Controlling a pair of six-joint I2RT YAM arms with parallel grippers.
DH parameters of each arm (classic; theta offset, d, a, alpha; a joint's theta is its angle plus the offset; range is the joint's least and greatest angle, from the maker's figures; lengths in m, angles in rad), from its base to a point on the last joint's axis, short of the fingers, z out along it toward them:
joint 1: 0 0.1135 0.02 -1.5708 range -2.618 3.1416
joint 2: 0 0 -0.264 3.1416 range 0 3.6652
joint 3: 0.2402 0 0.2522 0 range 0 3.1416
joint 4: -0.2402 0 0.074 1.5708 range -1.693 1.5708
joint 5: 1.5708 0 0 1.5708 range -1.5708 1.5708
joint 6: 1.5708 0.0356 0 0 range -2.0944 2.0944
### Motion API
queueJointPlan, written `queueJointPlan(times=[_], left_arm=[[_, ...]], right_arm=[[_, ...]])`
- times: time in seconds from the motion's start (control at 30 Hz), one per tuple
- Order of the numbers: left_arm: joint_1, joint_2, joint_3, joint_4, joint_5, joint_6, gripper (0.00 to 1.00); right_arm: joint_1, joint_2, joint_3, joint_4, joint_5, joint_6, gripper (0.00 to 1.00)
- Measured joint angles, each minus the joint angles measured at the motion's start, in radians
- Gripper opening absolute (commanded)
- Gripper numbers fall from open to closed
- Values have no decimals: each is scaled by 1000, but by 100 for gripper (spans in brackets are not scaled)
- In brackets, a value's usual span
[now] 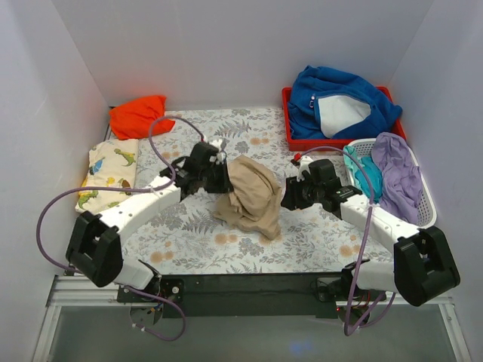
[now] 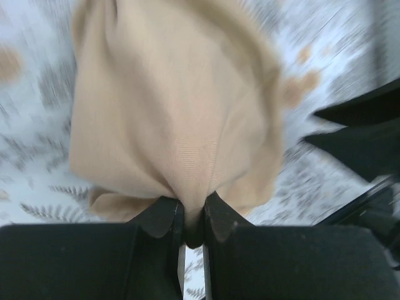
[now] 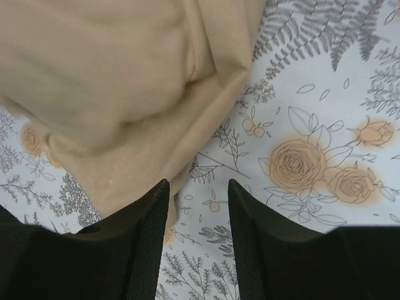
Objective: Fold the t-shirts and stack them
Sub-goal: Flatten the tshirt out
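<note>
The tan t-shirt (image 1: 250,194) hangs bunched over the middle of the floral mat. My left gripper (image 1: 225,175) is shut on its upper edge; in the left wrist view the cloth (image 2: 175,119) is pinched between the fingers (image 2: 162,217). My right gripper (image 1: 286,199) is open and empty just right of the shirt; in the right wrist view the tan cloth (image 3: 119,87) lies beside its left finger (image 3: 150,231). The folded cream dinosaur t-shirt (image 1: 110,174) lies at the left edge. The orange t-shirt (image 1: 139,115) is crumpled at the back left.
A red tray (image 1: 290,121) at the back right holds the blue fleece (image 1: 339,102). A white basket (image 1: 423,188) on the right holds purple (image 1: 398,172) and teal cloth. White walls enclose the floral mat (image 1: 189,230).
</note>
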Motion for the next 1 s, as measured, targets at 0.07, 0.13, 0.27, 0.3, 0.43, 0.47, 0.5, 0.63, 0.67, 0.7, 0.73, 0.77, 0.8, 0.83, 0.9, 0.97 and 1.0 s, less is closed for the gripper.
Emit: queueJointPlan(times=[0.07, 0.13, 0.27, 0.3, 0.43, 0.47, 0.5, 0.63, 0.67, 0.7, 0.73, 0.77, 0.8, 0.83, 0.9, 0.97, 1.0], left_arm=[[8, -38, 153, -68, -42, 39, 0], [30, -89, 306, -103, -76, 80, 0], [110, -177, 464, -142, -128, 137, 0], [137, -194, 467, -144, -135, 147, 0], [233, -172, 438, -164, -138, 163, 0], [247, -143, 427, -169, -138, 164, 0], [254, -113, 411, -171, -135, 166, 0], [259, -32, 354, -183, -111, 170, 0], [259, -22, 347, -187, -106, 171, 0], [259, -16, 344, -187, -102, 173, 0], [259, -13, 344, -183, -98, 175, 0], [259, -10, 347, -176, -93, 178, 0], [259, -5, 349, -168, -89, 180, 0], [259, 1, 355, -162, -87, 180, 0], [259, 15, 359, -142, -83, 181, 0], [261, 29, 359, -122, -77, 181, 0], [262, 33, 359, -114, -75, 181, 0]], right_arm=[[0, 0, -27, 4, -17, 13, 48], [0, 2, -46, 6, -38, 20, 48], [0, 30, -48, 39, -90, 35, 49], [0, 45, -47, 52, -107, 39, 50], [0, 102, -39, 100, -186, 70, 51], [1, 108, -39, 116, -207, 83, 52], [6, 112, -39, 138, -231, 97, 54], [60, 113, -30, 199, -282, 145, 55], [85, 113, -24, 211, -289, 154, 55], [115, 114, -17, 220, -288, 164, 56], [153, 116, -7, 225, -283, 171, 56], [185, 122, 4, 230, -275, 175, 56], [229, 136, 19, 238, -255, 176, 56], [264, 154, 37, 241, -228, 176, 56], [338, 215, 87, 240, -167, 171, 56], [405, 296, 149, 233, -84, 160, 57], [434, 336, 180, 231, -42, 150, 57]])
